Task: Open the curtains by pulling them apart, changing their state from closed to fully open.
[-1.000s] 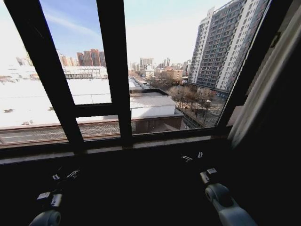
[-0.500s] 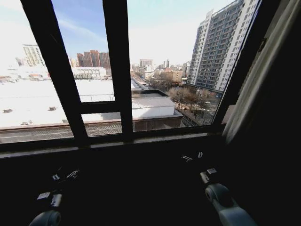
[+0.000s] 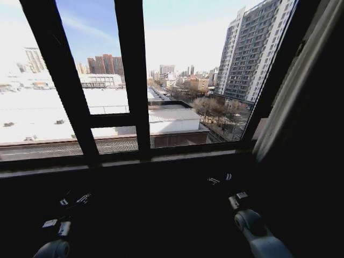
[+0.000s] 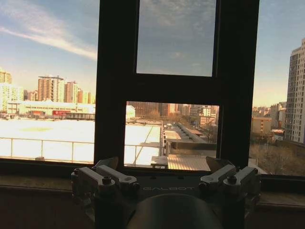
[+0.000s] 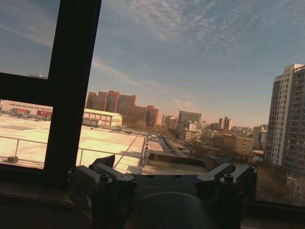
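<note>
The right gripper [image 5: 164,174] sits low in the right wrist view, its two fingers [image 5: 107,179] spread wide apart with nothing between them. It faces a window, just above the dark sill [image 5: 33,198]. A thick dark frame post [image 5: 71,86] rises beside one finger, with a crossbar [image 5: 24,88] joining it. Through the glass lie a flat pale rooftop [image 5: 95,143] with a railing, red-brown blocks [image 5: 121,107] far off, a tall pale tower [image 5: 286,119], and a sky with thin clouds.
</note>
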Robot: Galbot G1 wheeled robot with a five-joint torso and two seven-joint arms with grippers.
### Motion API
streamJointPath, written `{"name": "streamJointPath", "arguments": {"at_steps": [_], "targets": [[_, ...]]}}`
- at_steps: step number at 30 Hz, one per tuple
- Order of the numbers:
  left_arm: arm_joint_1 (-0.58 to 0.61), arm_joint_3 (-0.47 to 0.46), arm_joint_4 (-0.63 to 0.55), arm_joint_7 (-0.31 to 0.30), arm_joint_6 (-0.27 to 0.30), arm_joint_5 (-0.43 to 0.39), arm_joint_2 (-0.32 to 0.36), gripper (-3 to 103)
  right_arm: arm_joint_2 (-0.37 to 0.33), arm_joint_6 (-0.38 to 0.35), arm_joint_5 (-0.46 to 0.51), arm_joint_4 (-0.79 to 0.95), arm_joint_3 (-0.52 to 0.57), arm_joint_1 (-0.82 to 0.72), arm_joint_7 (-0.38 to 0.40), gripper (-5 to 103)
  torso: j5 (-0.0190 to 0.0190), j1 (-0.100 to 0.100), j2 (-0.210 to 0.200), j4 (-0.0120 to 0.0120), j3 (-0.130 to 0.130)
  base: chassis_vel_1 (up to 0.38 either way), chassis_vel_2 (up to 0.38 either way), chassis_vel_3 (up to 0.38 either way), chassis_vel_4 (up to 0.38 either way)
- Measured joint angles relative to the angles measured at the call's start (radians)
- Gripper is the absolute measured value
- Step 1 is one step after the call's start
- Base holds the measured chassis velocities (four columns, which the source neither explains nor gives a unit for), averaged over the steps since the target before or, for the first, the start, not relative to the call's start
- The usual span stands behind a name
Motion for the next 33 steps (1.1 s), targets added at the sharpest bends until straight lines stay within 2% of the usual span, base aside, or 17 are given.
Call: {"name": "streamJointPath", "arguments": {"at_steps": [6,25,33], "targets": [[0.0,0.0,0.0,0.0,0.0,0.0,0.0,100,0.0,0.0,0.0,0.0,0.0,0.0,0.0,100,-0.0003,-0.001,0.001,-0.0002,-0.001,0.062,-0.158,-0.061,0.138],[0.0,0.0,0.0,0.0,0.0,0.0,0.0,100,0.0,0.0,0.0,0.0,0.0,0.0,0.0,100,-0.0009,-0.001,0.001,0.0004,0.0,0.099,0.012,-0.102,0.0],[0.0,0.0,0.0,0.0,0.0,0.0,0.0,100,0.0,0.0,0.0,0.0,0.0,0.0,0.0,100,0.0001,0.001,0.0,-0.0003,0.0,0.006,-0.002,-0.008,0.002]]}}
